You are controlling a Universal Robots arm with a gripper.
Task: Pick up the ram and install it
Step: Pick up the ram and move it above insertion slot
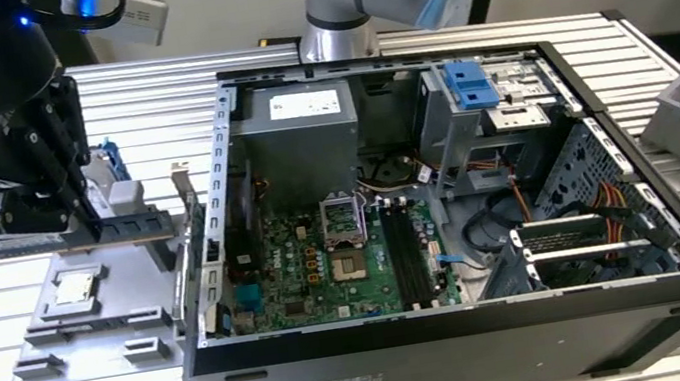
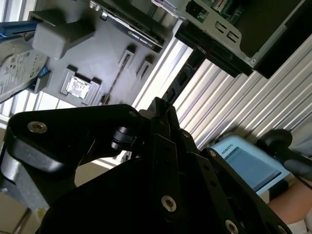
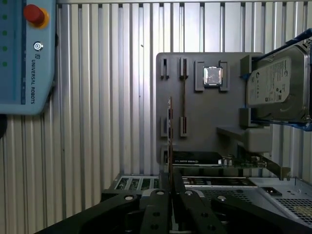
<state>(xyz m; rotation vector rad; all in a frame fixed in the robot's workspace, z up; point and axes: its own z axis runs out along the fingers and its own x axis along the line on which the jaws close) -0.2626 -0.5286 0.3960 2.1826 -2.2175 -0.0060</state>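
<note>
In the exterior view the end effector [image 1: 48,219] pinches the ram [image 1: 116,230] over the grey tray [image 1: 77,326], at nine o'clock from the open computer case [image 1: 470,333]. The processor [image 1: 75,287] lies at the ram's six o'clock, and the hard drive [image 1: 108,175] stands at its twelve.

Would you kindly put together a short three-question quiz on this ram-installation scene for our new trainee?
1. In the exterior view, on which side of the open computer case does the gray fixture lie?
2. True or false: the claw is shut on the ram, which is seen edge-on in the first wrist view.
3. Where is the processor chip? A) in a recess of the gray fixture; B) in the claw; C) inside the computer case.
Key: 1 the exterior view's left; 2 true; 3 A.
</note>
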